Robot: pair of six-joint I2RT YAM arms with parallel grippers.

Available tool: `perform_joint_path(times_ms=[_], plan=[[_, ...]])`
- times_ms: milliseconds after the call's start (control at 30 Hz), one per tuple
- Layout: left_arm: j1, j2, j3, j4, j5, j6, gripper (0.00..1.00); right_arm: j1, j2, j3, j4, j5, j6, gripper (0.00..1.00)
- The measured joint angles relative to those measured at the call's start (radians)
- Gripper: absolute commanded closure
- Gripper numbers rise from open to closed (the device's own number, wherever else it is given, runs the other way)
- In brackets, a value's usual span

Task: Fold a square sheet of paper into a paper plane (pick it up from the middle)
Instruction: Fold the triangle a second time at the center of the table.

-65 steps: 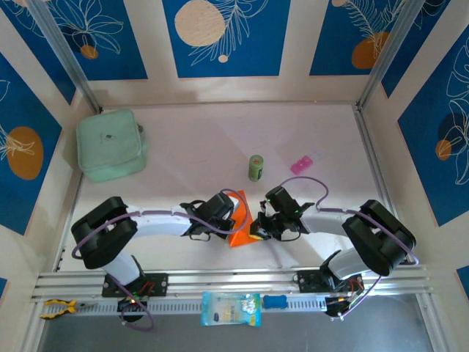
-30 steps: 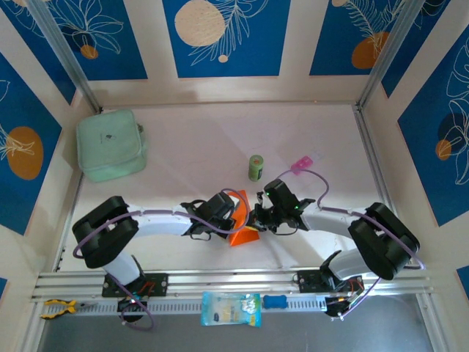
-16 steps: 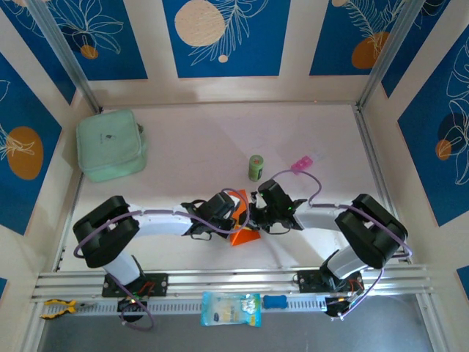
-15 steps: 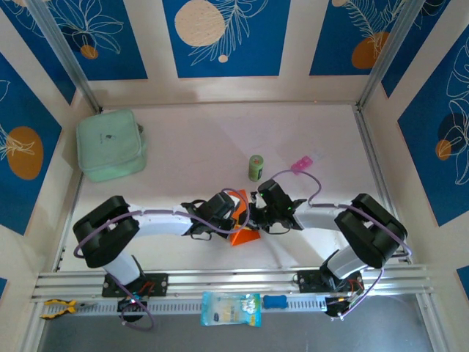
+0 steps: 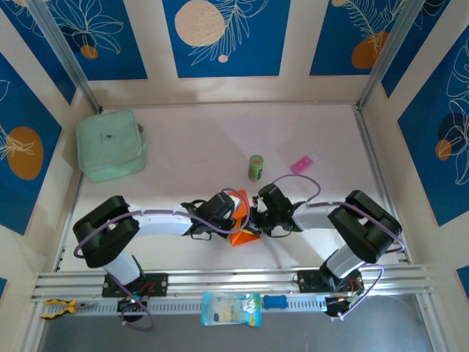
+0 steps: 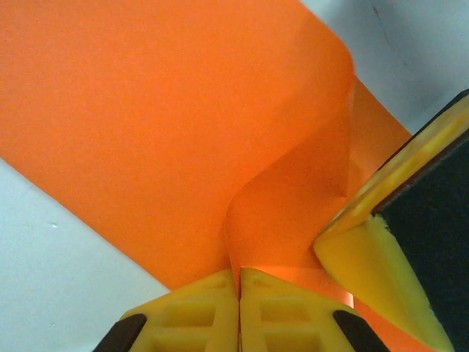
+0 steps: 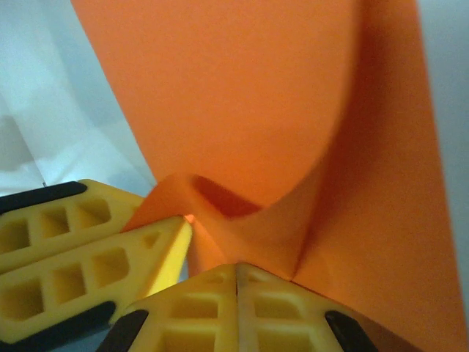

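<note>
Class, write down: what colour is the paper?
Bright orange; the paper shows best in the left wrist view.

Robot test cell in a lab, not a lived-in room. A white table is boxed in at 9, 12 and 3 o'clock by upright panels printed with blue botanical patterns, held by bare aluminium posts at the far corners. At 6 o'clock an aluminium extrusion rail carries the left arm and right arm, with purple cables looped loose. Yellow-handled pliers lie at 7 o'clock.
</note>
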Motion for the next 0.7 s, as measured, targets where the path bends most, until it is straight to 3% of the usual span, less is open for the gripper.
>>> perform_joint_path(times_ms=[467, 700], plan=[[0.0, 0.004, 0.003, 0.0, 0.003, 0.0, 0.92, -0.045, -0.029, 0.024, 0.0, -0.001, -0.009, 1.0], [0.0, 0.006, 0.006, 0.0, 0.004, 0.0, 0.92, -0.05, 0.028, 0.037, 0.008, 0.002, -0.016, 1.0]])
